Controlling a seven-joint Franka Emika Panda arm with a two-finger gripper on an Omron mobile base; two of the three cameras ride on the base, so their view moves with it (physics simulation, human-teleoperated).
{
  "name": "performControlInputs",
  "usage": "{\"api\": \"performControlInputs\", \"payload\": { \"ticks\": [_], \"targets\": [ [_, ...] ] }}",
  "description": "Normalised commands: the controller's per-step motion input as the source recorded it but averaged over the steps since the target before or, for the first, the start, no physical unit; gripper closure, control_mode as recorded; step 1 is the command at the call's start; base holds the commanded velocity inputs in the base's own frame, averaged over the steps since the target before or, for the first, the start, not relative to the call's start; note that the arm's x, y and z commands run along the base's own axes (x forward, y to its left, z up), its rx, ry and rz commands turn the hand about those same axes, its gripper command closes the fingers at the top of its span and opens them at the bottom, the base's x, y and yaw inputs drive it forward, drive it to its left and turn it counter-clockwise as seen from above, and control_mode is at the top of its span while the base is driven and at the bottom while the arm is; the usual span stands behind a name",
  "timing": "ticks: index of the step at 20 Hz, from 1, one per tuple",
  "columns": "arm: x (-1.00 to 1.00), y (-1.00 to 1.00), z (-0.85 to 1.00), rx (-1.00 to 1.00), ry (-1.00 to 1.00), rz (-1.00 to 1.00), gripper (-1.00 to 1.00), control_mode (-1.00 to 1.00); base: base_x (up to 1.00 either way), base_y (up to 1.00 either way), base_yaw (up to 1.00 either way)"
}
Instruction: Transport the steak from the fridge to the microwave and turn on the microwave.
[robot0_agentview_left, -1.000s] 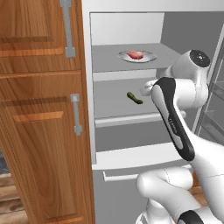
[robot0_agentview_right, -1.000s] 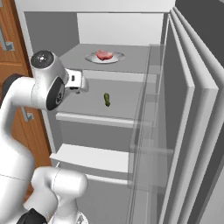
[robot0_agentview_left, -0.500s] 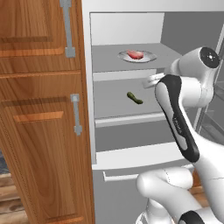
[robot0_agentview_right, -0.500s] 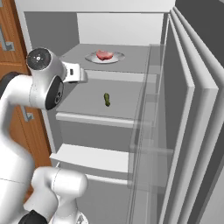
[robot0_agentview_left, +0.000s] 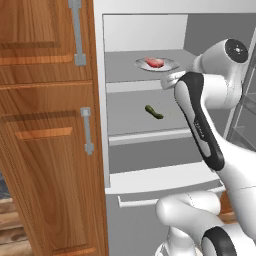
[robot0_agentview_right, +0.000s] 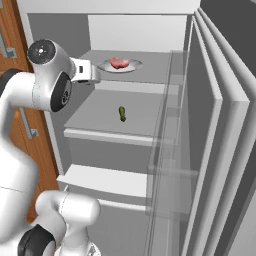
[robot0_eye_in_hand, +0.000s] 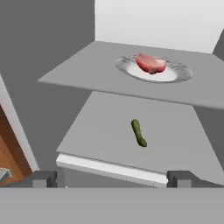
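Arm: the white arm rises in front of the open fridge (robot0_agentview_left: 107, 125), its wrist bent toward the upper shelf (robot0_eye_in_hand: 78, 72).
Hand: the hand (robot0_eye_in_hand: 111, 178) sits just outside the fridge front, level with the upper shelf; in the hand view its two dark tips stand wide apart, released, with nothing between them.
Fridge door: the door (robot0_agentview_right: 210, 150) is swung open on the right, its clear bins seen edge-on in the right base view.
Cabinets: brown wooden cabinets (robot0_agentview_left: 47, 150) with metal handles stand just left of the fridge.
Lower ledge: a white ledge (robot0_agentview_right: 105, 181) runs across the fridge below the shelves, nearest the base.
Middle shelf: a grey shelf (robot0_eye_in_hand: 109, 135) with a pale front edge; a small dark green pickle (robot0_eye_in_hand: 138, 133) lies on it, near its centre, pointing front to back.
Upper shelf: above and farther in; a round grey plate (robot0_eye_in_hand: 175, 75) rests on it, right of centre in the hand view.
Steak: the steak (robot0_eye_in_hand: 150, 63), red-pink, lies on the plate, slightly toward its far left side, well apart from the hand.
Back wall: the pale rear wall (robot0_eye_in_hand: 157, 24) of the fridge stands behind the plate.
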Motion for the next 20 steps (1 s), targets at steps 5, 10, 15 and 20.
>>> {"api": "performControlInputs", "payload": {
  "ticks": [5, 10, 15, 20],
  "targets": [
    [0.23, 0.0, 0.06, -0.01, -0.06, 0.0, -1.0, -1.0, 0.0, 0.0, 0.0],
    [0.16, 0.0, -0.03, 0.0, -0.14, -0.01, -1.0, -1.0, 0.0, 0.0, 0.0],
    [0.21, 0.0, 0.12, 0.0, -0.04, -0.01, -1.0, -1.0, 0.0, 0.0, 0.0],
    [0.34, 0.0, 0.21, 0.0, 0.0, 0.0, -1.0, -1.0, 0.0, 0.0, 0.0]
  ]
}}
